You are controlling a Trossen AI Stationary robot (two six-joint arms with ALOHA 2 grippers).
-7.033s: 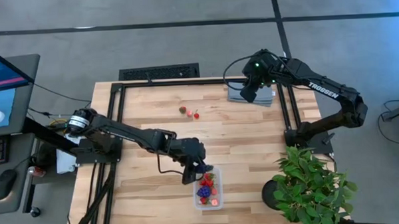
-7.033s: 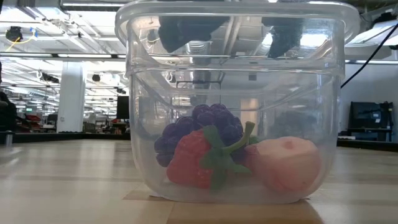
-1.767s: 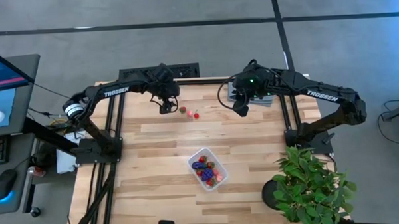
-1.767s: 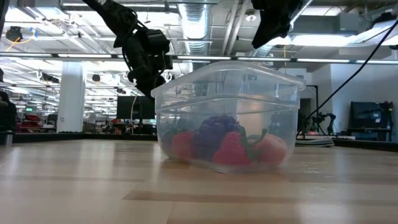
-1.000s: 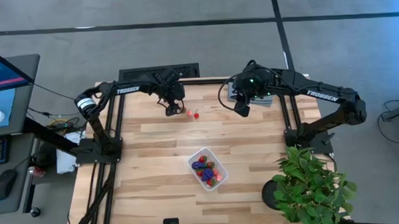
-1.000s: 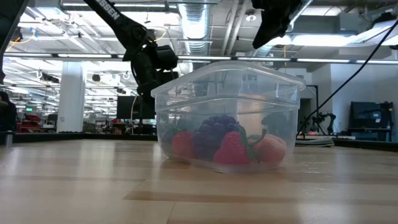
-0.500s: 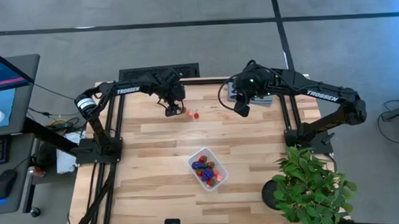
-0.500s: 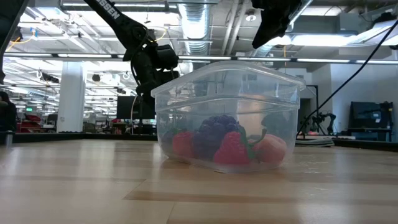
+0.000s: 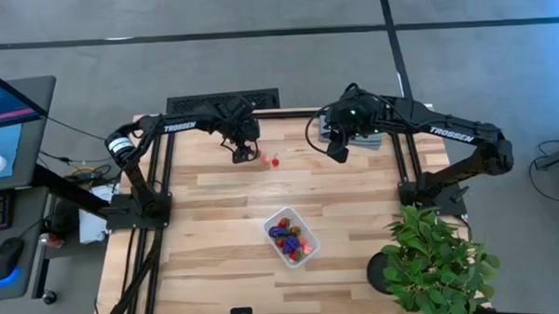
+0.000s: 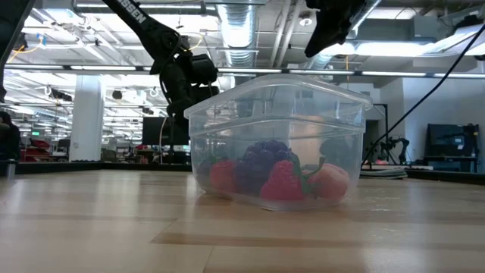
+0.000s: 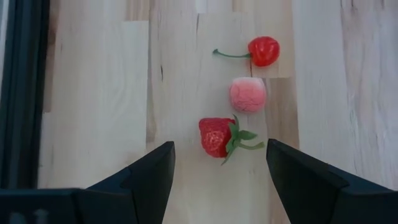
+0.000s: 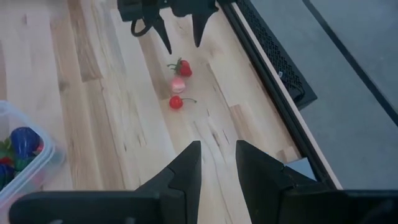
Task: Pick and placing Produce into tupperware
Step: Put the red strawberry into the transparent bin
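Observation:
Three loose pieces of produce lie on the table at the far side: a red strawberry (image 11: 217,137), a pink piece (image 11: 247,94) and a red cherry (image 11: 264,51); the high view shows them as a small row (image 9: 268,159). My left gripper (image 11: 221,171) hangs open over them, its fingers on either side of the strawberry and clear of it. The clear tupperware (image 9: 292,236) stands on the table's near middle with several red, pink and purple pieces inside (image 10: 265,171). My right gripper (image 12: 217,165) hangs partly open above the far right, with nothing in it.
A folded grey cloth (image 9: 353,134) lies at the far right under my right arm. A green potted plant (image 9: 432,254) stands at the near right corner. Black frame rails (image 9: 159,180) run along the table's left, right and far edges.

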